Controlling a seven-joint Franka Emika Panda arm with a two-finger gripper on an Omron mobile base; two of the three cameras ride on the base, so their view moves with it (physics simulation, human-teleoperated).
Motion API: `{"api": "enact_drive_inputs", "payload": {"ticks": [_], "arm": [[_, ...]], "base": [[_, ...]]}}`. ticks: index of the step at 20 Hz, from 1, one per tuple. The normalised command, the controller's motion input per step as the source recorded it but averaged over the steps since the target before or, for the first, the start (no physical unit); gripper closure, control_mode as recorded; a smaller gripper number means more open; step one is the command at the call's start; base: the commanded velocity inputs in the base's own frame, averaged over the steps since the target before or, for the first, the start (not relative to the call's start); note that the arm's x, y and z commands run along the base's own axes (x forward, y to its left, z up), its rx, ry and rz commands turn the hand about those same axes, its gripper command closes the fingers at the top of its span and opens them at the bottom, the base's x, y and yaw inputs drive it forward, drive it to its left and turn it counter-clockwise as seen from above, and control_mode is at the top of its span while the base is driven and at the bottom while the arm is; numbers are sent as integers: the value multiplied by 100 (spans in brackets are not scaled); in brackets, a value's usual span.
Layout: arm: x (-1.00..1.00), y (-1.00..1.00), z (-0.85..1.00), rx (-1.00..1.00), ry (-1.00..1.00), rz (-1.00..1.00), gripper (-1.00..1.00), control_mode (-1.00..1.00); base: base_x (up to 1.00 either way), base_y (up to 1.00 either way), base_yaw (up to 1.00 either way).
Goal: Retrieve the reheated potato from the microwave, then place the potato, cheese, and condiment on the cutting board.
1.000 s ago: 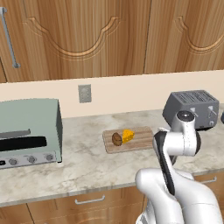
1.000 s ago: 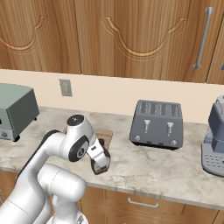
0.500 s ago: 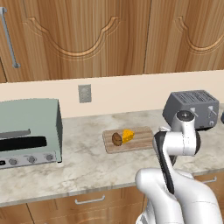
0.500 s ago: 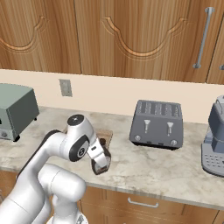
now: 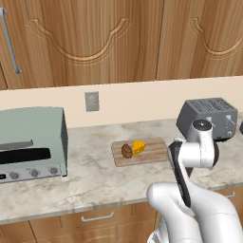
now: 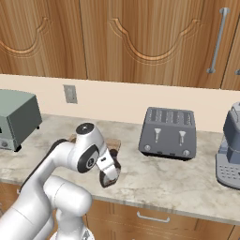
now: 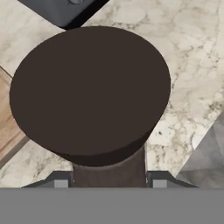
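Note:
The condiment (image 7: 89, 89) is a dark bottle seen from above in the hand view, its round cap close under the camera. My gripper (image 7: 109, 183) hangs over it, with a fingertip pressed against each side of the neck, shut on it. From the right base view the gripper (image 6: 110, 177) stands low over the counter, just right of the cutting board (image 6: 114, 143), with the dark condiment (image 6: 112, 178) between its fingers. On the cutting board (image 5: 154, 153) lie the brown potato (image 5: 126, 151) and the yellow cheese (image 5: 139, 147), side by side at its left end. The microwave is out of view.
A pale green toaster oven (image 5: 31, 142) stands at the left of the counter. A grey toaster (image 6: 168, 132) sits right of the gripper, and a coffee machine (image 6: 230, 150) is at the far right. An outlet (image 5: 92, 101) is on the wall behind the board.
The jaws have closed in from wide open onto the bottle's neck. The arm has hardly moved, and the potato and cheese lie as before.

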Motion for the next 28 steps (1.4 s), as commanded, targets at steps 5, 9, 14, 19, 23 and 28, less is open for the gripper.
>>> {"api": "enact_drive_inputs", "payload": {"ticks": [5, 9, 14, 19, 23, 28], "arm": [[0, 4, -8, -3, -5, 0, 100, -100], [2, 18, 22, -6, -10, 0, 100, -100], [13, 22, 35, -8, -1, 0, 100, -100], [27, 21, 31, -4, 0, 1, 100, -100], [33, 18, 26, -2, 0, 6, 100, -100], [35, 9, 27, 0, 0, 12, 100, -100]], "base": [[0, 0, 0], [0, 0, 0], [0, 0, 0], [0, 0, 0], [0, 0, 0], [0, 0, 0]]}}
